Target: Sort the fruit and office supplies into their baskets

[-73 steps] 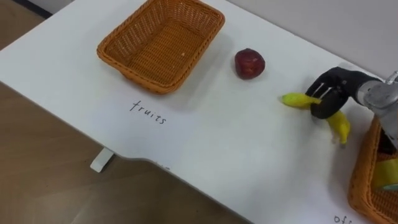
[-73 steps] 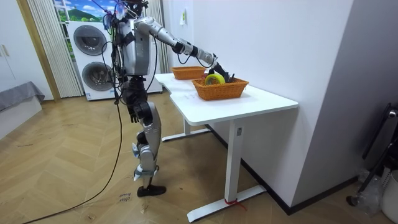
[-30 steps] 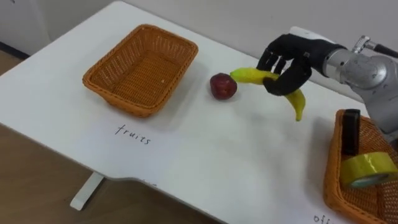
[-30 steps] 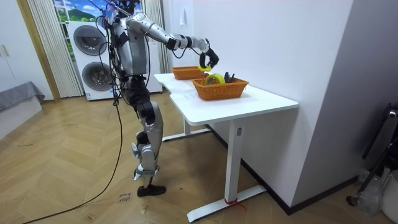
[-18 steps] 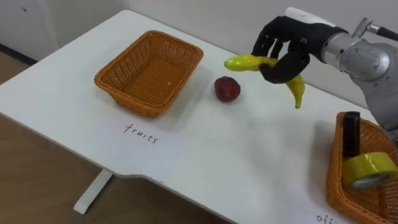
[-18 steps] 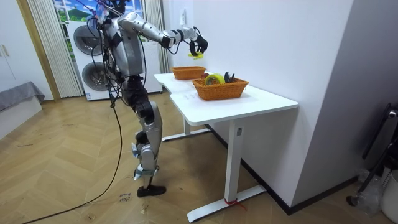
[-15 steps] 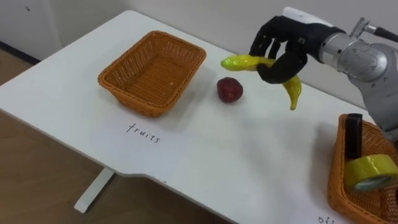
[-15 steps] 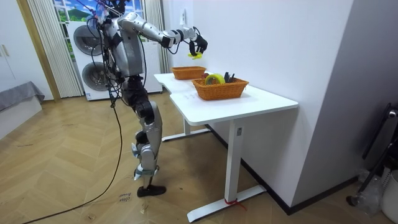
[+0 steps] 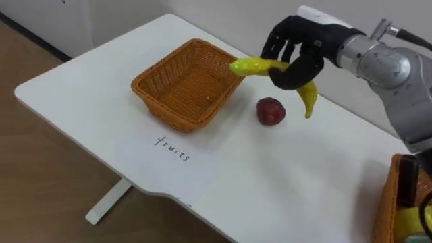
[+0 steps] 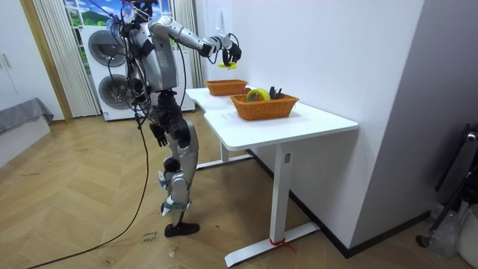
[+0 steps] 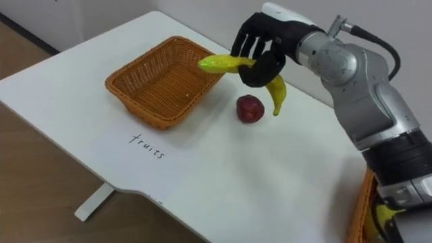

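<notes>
My right hand (image 9: 297, 48) is shut on a yellow banana (image 9: 252, 66) and holds it in the air, above the red apple (image 9: 271, 111) lying on the white table (image 9: 283, 182). The banana's left tip hangs near the right rim of the empty wicker fruit basket (image 9: 164, 111). The room view has the raised hand (image 10: 231, 52) with the banana (image 10: 228, 65) above the far basket (image 10: 226, 88). My left hand (image 10: 158, 134) hangs by my hip.
A second wicker basket (image 9: 390, 209) holding yellow tape (image 9: 413, 221) and a dark object sits at the table's right. A handwritten label (image 9: 172, 148) lies before the fruit basket. The table's front edge runs close by, with wooden floor (image 9: 40, 196) below. Washing machines (image 10: 108, 71) stand behind me.
My right hand lifted the banana off the table and carried it left, over the apple, up to the fruit basket. The eye views shifted right to left as I turned.
</notes>
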